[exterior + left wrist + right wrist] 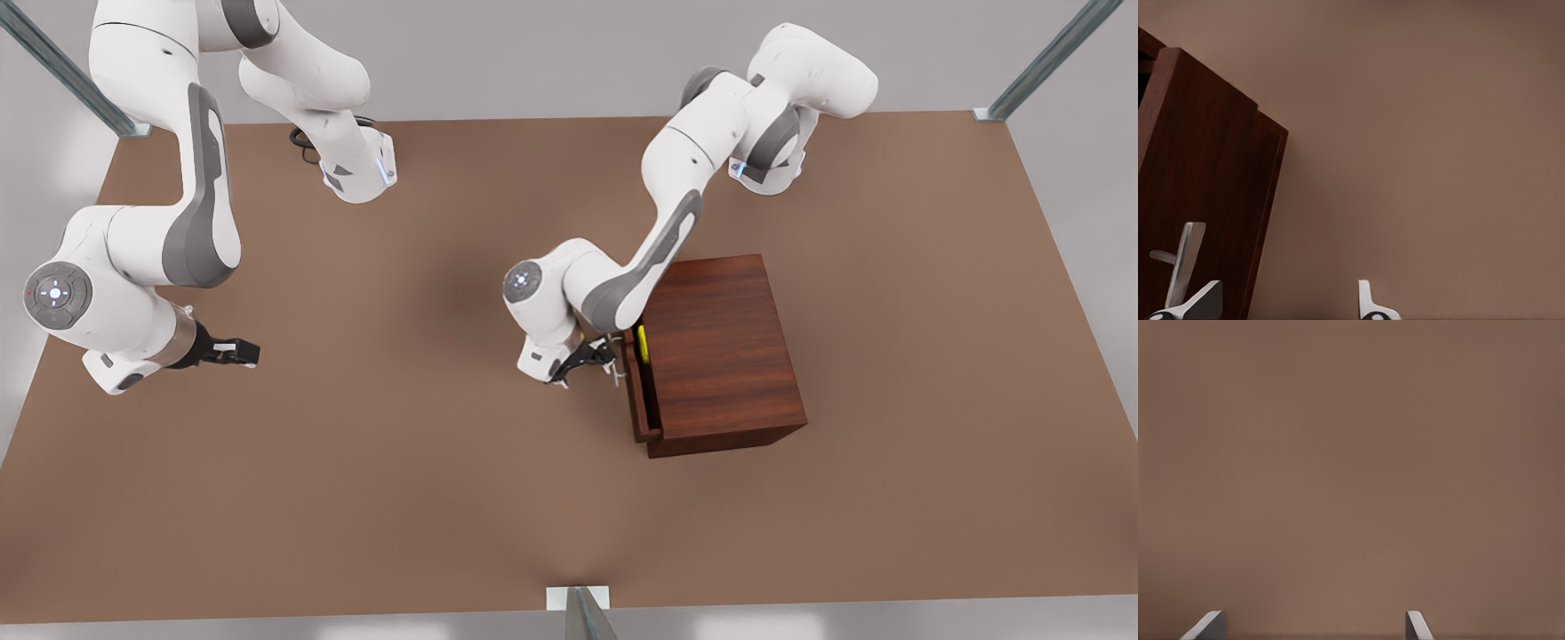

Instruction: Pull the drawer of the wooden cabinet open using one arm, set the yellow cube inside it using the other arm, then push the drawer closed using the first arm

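From my remote station, I see a brown table (373, 498) from above with two white robot arms reaching over it. The wooden cabinet (720, 356) sits toward the front view's right. Its drawer (638, 391) is pulled out only a little way toward the front view's left, leaving a narrow gap. A sliver of the yellow cube (643, 344) shows inside that gap.

My left gripper (597, 360) is just beside the drawer front, at the silver handle (616, 375). In the left wrist view, its fingers (1368, 303) are spread wide, with the handle (1183, 263) near one fingertip and the drawer front (1205, 187) beside it. I cannot tell whether anything touches.

My right gripper (238, 352) waits at the front view's left, well apart from the cabinet. In the right wrist view, its fingertips (1417, 627) stand wide apart over bare table (1351, 467), holding nothing.
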